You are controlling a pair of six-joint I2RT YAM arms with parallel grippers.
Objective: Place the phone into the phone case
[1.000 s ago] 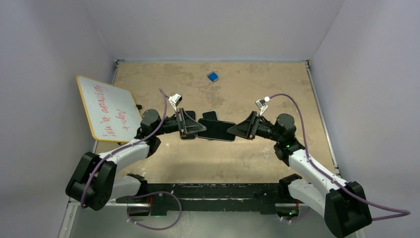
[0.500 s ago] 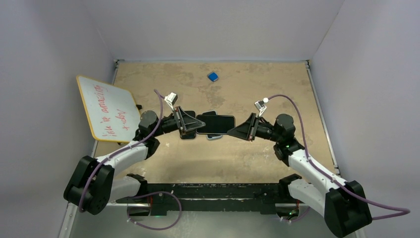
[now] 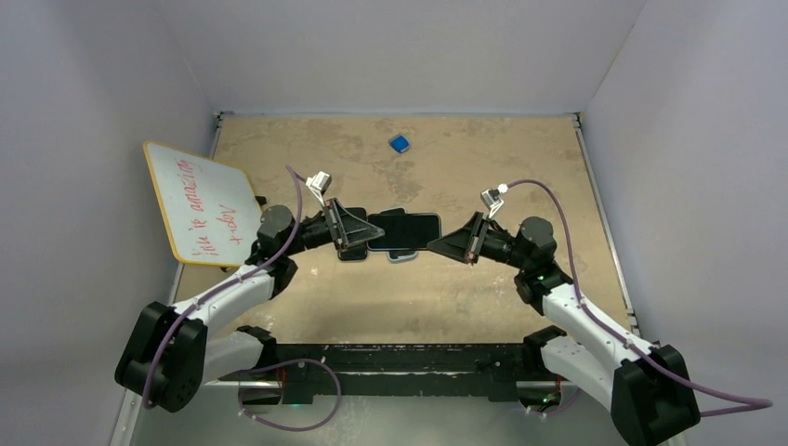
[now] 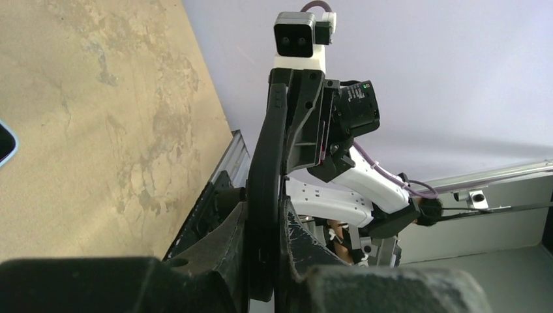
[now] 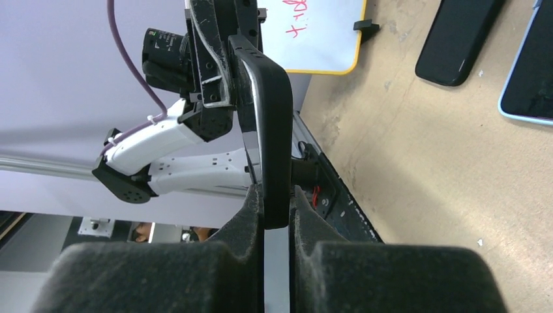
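Note:
A black phone case (image 3: 404, 230) hangs level above the table, held at both ends. My left gripper (image 3: 372, 232) is shut on its left end and my right gripper (image 3: 433, 245) on its right end. In the left wrist view the case (image 4: 264, 150) stands edge-on between my jaws (image 4: 264, 222). In the right wrist view the case (image 5: 270, 117) shows a glossy slab edge along one side, gripped by my right gripper (image 5: 275, 202). I cannot tell whether that slab is a seated phone. A phone with a light blue rim (image 5: 531, 72) lies on the table below.
A black flat case-like item (image 5: 456, 36) lies on the table beside the blue-rimmed phone, also under the left gripper in the top view (image 3: 353, 251). A whiteboard with red writing (image 3: 203, 200) leans at the left. A small blue object (image 3: 400, 143) sits at the back.
The held black case rose and shifted toward the back from 1.0 s ago, going from tilted to level. Only the left gripper followed it. Little has moved in the last half second.

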